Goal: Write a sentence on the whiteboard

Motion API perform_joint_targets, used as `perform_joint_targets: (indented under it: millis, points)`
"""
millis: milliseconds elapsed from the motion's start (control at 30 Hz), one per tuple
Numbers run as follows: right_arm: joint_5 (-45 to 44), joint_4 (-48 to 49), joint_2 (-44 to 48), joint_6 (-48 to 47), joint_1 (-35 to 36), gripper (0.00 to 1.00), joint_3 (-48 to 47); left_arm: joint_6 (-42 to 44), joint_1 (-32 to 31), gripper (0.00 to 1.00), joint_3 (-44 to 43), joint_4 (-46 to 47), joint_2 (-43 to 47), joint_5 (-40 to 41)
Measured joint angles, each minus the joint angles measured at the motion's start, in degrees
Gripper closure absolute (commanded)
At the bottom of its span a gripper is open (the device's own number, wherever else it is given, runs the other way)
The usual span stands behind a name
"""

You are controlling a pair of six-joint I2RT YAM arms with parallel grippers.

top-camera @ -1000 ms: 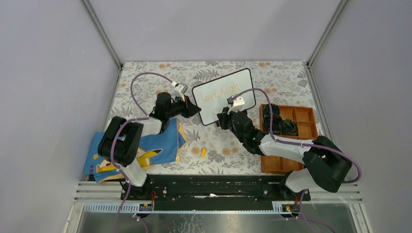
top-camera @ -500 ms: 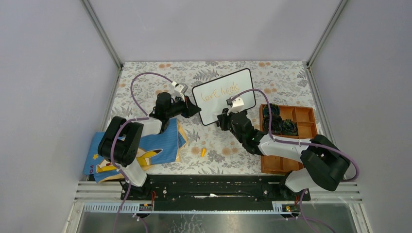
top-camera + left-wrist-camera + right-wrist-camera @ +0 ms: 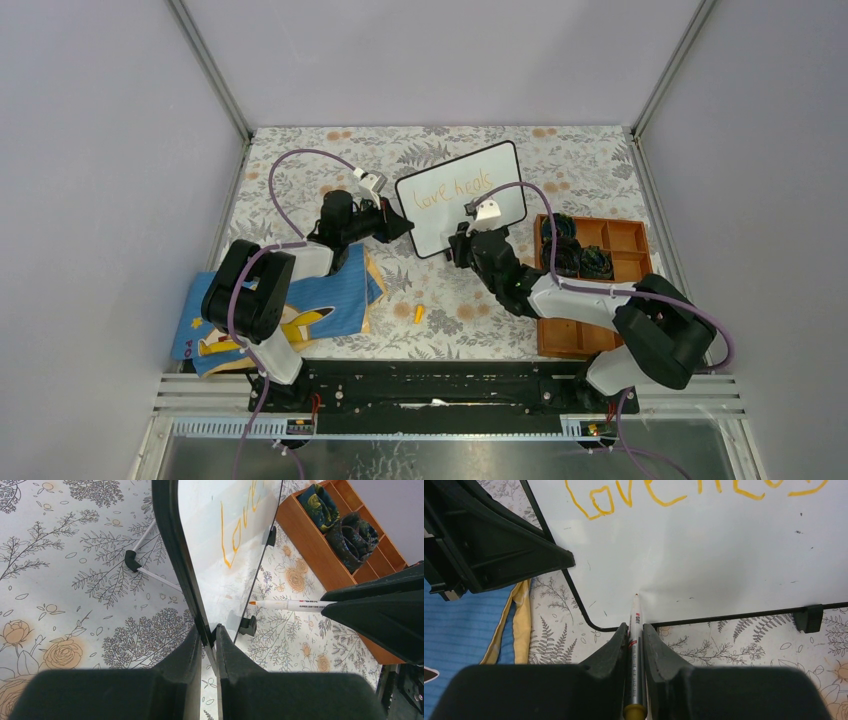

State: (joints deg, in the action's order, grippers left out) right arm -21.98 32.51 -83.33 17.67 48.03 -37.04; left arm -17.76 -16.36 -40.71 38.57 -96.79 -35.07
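Observation:
The whiteboard (image 3: 480, 215) stands tilted at the table's middle back, with the orange sentence (image 3: 452, 189) reading about "love heals" along its top. My left gripper (image 3: 405, 228) is shut on the whiteboard's (image 3: 210, 555) lower left frame edge, its fingers (image 3: 227, 645) pinching it. My right gripper (image 3: 462, 241) is shut on a white marker (image 3: 634, 630) with an orange tip. The tip points at the blank lower part of the whiteboard (image 3: 704, 555), below the sentence (image 3: 634, 497). I cannot tell whether it touches. The marker (image 3: 292, 605) also shows in the left wrist view.
A wooden compartment tray (image 3: 625, 237) with dark rolled cloths (image 3: 570, 250) sits right of the board. A blue printed cloth (image 3: 300, 300) lies at the front left under the left arm. A small orange cap (image 3: 419, 313) lies on the floral tablecloth in front.
The right arm has edged slightly to the left with the marker. The left arm and the whiteboard have not moved.

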Motion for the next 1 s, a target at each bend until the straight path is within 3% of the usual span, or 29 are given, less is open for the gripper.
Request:
perform_joint_targets:
  millis: [1000]
  points:
    - [-0.83, -1.95, -3.28, -0.02, 0.0, 1.0, -4.35, 0.15, -0.17, 1.0, 0.0, -0.02, 0.02, 0.42]
